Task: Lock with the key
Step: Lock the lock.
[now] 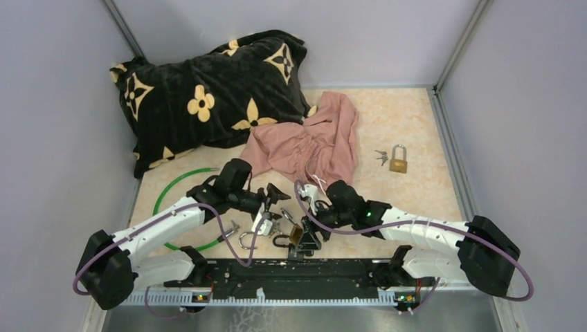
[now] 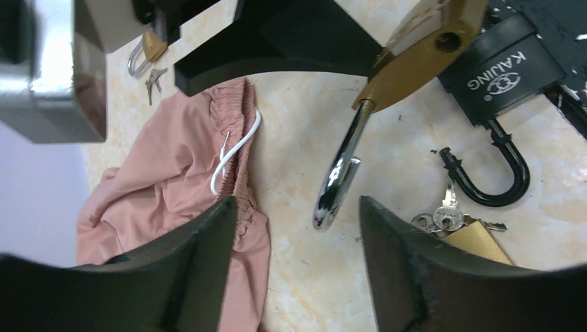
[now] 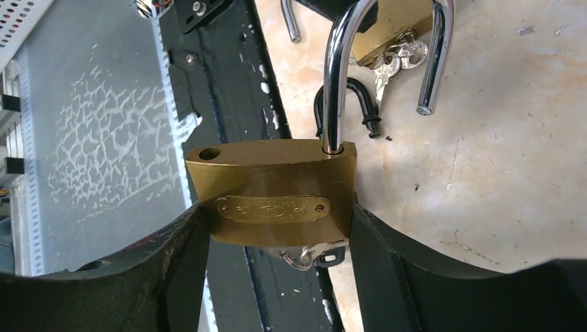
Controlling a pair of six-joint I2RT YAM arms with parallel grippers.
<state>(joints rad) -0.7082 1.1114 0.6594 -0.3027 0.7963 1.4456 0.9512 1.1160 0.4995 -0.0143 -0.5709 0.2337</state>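
Grey-walled cell, beige marbled worktop (image 1: 415, 117). Black pillow (image 1: 208, 97) with cream flower print lies back left. A crumpled pink garment (image 1: 311, 145) with a white drawstring sits beside it at centre. A green hoop (image 1: 169, 190) lies flat on the left, partly under the left arm (image 1: 166, 221).

Left arm reaches inward and right from its base, wrist tipped down over the near-centre clutter. Right arm (image 1: 422, 228) reaches left along the near edge, low, and the two wrists are close together.

Right tool (image 3: 277, 214) is clamped on the brass padlock (image 3: 270, 183), one finger on each side of the body. The padlock is lifted off the worktop with its shackle (image 3: 332, 76) sprung open, its free end out of its hole. A key bunch (image 3: 304, 257) hangs at the underside of the body.

Left tool (image 2: 297, 207) is spread wide and grips nothing; the tip of the open shackle shows in its gap, not touching.

Black padlock (image 2: 498, 69), shackle open, lies near the rail. Just beside it is a second brass padlock (image 2: 477, 241) with keys (image 2: 436, 220). A far padlock (image 1: 398, 162) with small keys (image 1: 381, 158) sits well apart, right of the garment.
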